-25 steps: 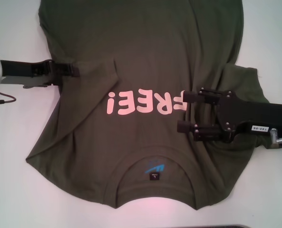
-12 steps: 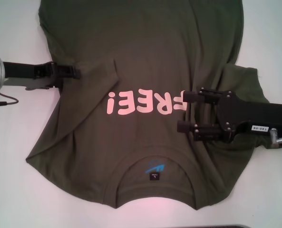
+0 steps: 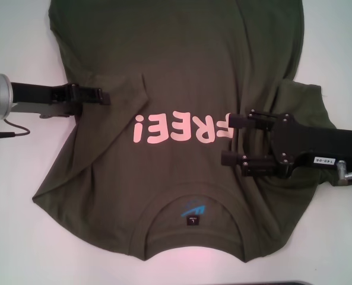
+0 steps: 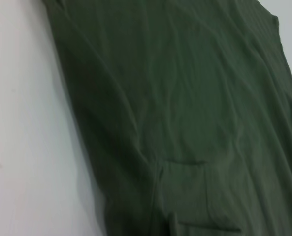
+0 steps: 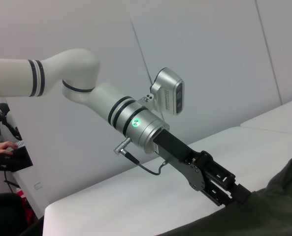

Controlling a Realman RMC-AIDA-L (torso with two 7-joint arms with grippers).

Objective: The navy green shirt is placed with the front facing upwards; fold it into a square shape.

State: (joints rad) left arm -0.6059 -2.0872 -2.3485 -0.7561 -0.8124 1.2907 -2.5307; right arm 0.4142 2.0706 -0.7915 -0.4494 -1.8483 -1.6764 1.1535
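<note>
Lying creased, the olive green shirt (image 3: pixel 181 71) shows smooth pink block letters (image 3: pixel 181 129).

Shirt (image 3: pixel 181 89) hem cut off; collar label (image 3: pixel 192 220) text unreadable.

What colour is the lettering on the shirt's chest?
Pink, in block letters on the dark olive-green shirt. It shows best in the head view.
</note>
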